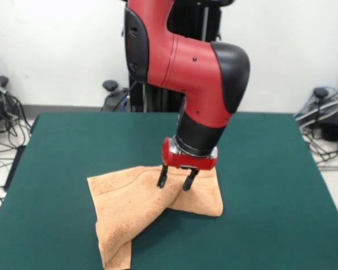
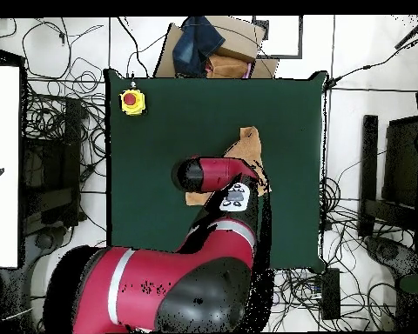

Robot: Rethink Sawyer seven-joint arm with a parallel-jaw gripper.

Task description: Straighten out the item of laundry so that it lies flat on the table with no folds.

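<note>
Rumpling terry towel, folded, claw spread

Arm covers most of towel on table.

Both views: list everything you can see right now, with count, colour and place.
towel: one, peach-orange, crumpled with folds, mid-table under the gripper
table: one, dark green top, fills the front view
button box: one, yellow with red button, table corner in the overhead view
cardboard box: one, brown, dark blue cloth on it, off the table edge in the overhead view
cables: many, black, on the floor round the table
arm: one, red and black, over the towel
gripper: one, black fingers, open, tips above the towel
</note>
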